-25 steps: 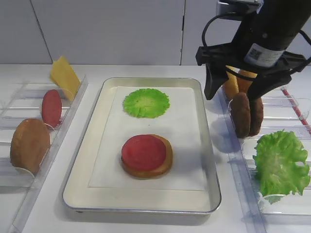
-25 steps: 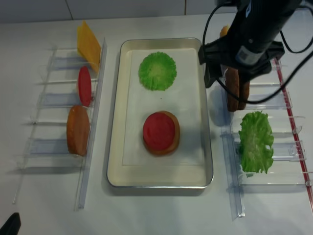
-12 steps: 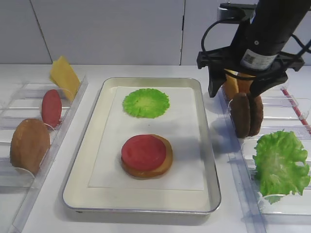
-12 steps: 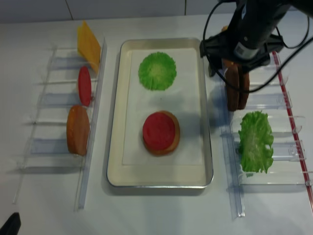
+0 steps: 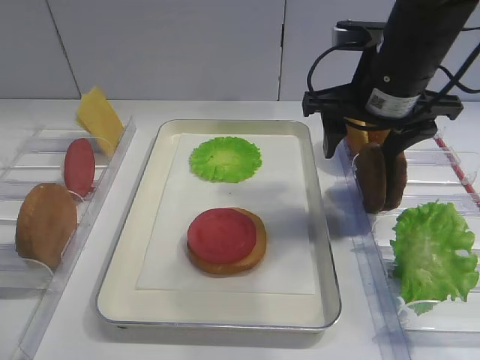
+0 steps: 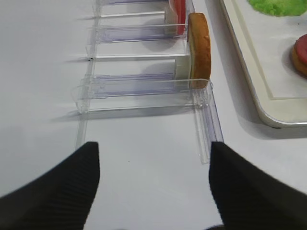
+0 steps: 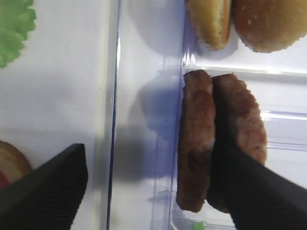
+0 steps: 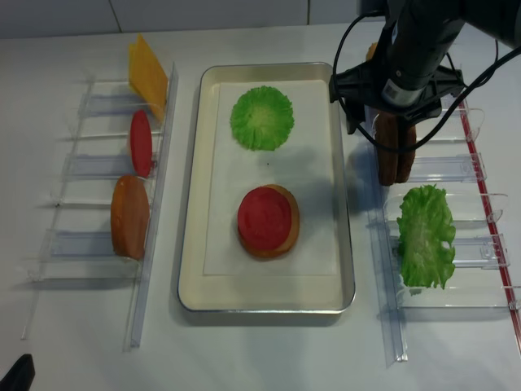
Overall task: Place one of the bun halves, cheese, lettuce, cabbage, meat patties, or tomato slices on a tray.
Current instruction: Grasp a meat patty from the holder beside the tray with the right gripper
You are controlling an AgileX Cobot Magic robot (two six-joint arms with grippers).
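Observation:
Two dark meat patties stand on edge in the right clear rack. My right gripper is open over them. In the right wrist view the left patty lies between the fingers of the right gripper. One finger sits at the seam between the two patties, and the other is outside the rack wall. The tray holds the cabbage and a bun half topped with a tomato slice. My left gripper is open above bare table.
The left rack holds the cheese, a tomato slice and a bun half. In the right rack, bun halves stand behind the patties and the lettuce lies in front. A red strip runs along the table's right side.
My right gripper has shifted slightly toward the back and come lower around the patties, jaws still wide. The food on the tray and the left arm have not moved.

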